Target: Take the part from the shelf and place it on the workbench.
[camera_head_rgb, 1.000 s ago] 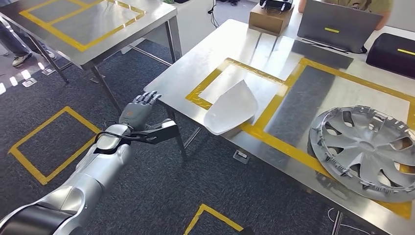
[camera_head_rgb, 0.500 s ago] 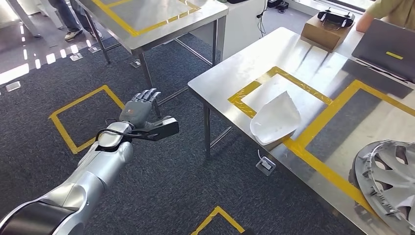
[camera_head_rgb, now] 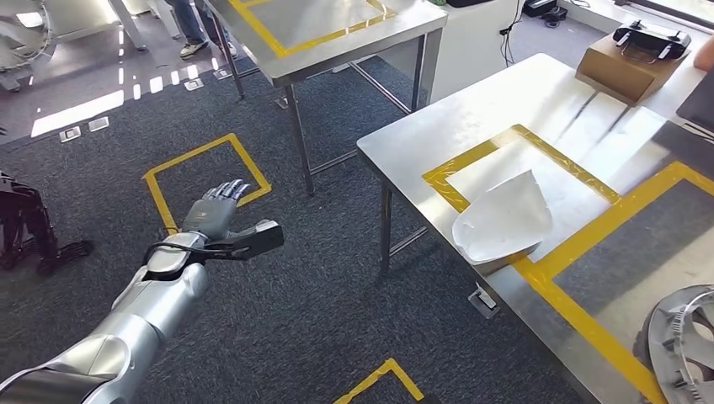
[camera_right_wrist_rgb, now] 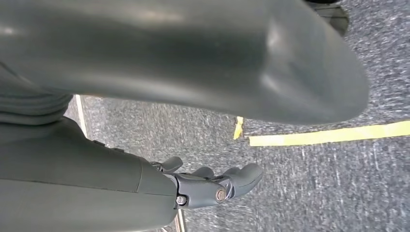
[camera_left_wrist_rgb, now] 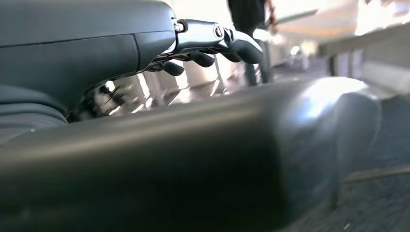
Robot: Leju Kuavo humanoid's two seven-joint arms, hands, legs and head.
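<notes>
Both hands are empty, left hand [camera_head_rgb: 217, 210] and right hand [camera_right_wrist_rgb: 212, 186] released; your white part [camera_head_rgb: 503, 216] overhangs the tabletop [camera_head_rgb: 471, 109] edge; a bump could drop it.

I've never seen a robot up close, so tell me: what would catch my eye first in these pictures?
Probably the robot's silver left arm reaching in from the lower left of the head view, its left hand held out empty over the grey carpet, fingers apart. To the right stands a steel workbench marked with yellow tape, with a white part lying on it across the near edge of a taped rectangle. A silver wheel cover peeks in at the bench's near right corner.
</notes>
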